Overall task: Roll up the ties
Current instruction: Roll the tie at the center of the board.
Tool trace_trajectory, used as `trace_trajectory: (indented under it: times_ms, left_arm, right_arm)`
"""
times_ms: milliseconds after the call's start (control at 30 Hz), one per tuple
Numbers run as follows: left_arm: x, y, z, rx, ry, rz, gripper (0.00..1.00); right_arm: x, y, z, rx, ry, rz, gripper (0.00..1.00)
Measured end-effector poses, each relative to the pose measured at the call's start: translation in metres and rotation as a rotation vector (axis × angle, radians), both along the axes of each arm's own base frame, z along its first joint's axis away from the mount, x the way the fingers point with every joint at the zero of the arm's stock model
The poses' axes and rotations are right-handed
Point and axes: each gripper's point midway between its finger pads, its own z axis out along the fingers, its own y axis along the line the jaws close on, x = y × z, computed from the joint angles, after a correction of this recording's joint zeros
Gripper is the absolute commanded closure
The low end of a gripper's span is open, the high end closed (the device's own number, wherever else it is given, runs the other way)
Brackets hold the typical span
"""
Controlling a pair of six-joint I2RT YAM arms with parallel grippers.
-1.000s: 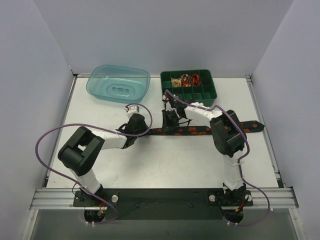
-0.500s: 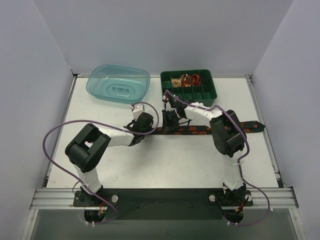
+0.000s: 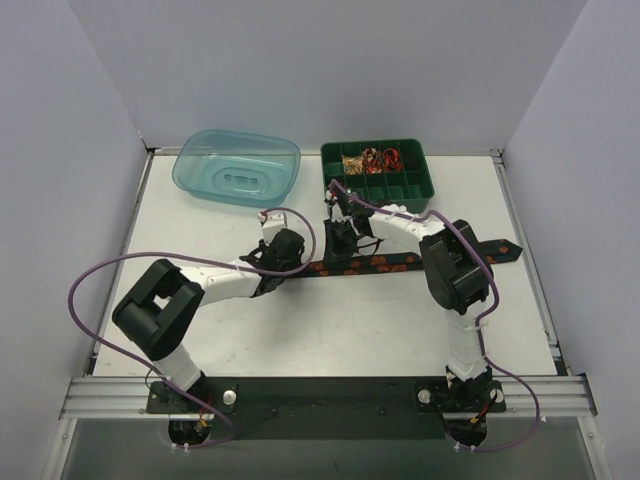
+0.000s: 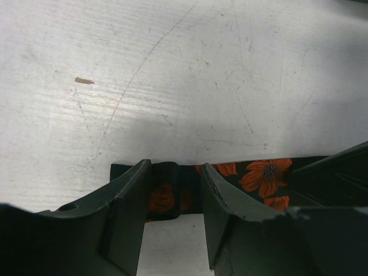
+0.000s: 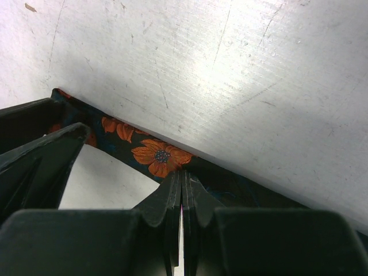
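Note:
One of the ties point(image 3: 400, 262), black with orange flowers, lies flat across the middle of the table. Its pointed end point(image 3: 512, 247) is at the right. My left gripper point(image 3: 290, 260) is at the tie's left end. In the left wrist view its jaws point(image 4: 175, 192) stand apart, and a small folded-over bit of the tie point(image 4: 167, 195) lies between them. My right gripper point(image 3: 338, 250) is just to the right of it. In the right wrist view the right gripper point(image 5: 183, 175) is shut, with its tips down on the tie point(image 5: 161, 156) beside a flower.
A teal plastic tub point(image 3: 238, 166) sits at the back left. A green compartment tray point(image 3: 425, 185) with small items stands at the back right, close behind the right gripper. Purple cables point(image 3: 100, 275) loop beside the arms. Walls enclose the table on three sides.
My left gripper slid right along the tie's left end and its jaws have opened wider. The right gripper stayed shut on the same spot.

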Motion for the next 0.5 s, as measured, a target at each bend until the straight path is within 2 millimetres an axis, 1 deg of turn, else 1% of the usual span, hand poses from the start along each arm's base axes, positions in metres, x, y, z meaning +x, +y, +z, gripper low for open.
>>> trace_trajectory:
  times_ms: [167, 300, 400, 500]
  left_arm:
    - [-0.001, 0.004, 0.017, 0.004, -0.027, 0.000, 0.43]
    - [-0.002, 0.011, 0.034, 0.008, -0.052, 0.009, 0.39]
    - [-0.004, 0.017, 0.047, 0.008, -0.076, 0.016, 0.36]
    - [-0.006, 0.029, 0.057, -0.003, -0.096, 0.032, 0.36]
  right_arm:
    - [-0.002, 0.002, 0.000, 0.000, 0.000, 0.007, 1.00]
    - [-0.008, 0.010, 0.001, 0.004, 0.001, 0.029, 1.00]
    - [-0.011, 0.020, 0.007, 0.015, -0.009, 0.052, 1.00]
    - [-0.010, 0.036, 0.020, 0.041, -0.039, 0.080, 1.00]
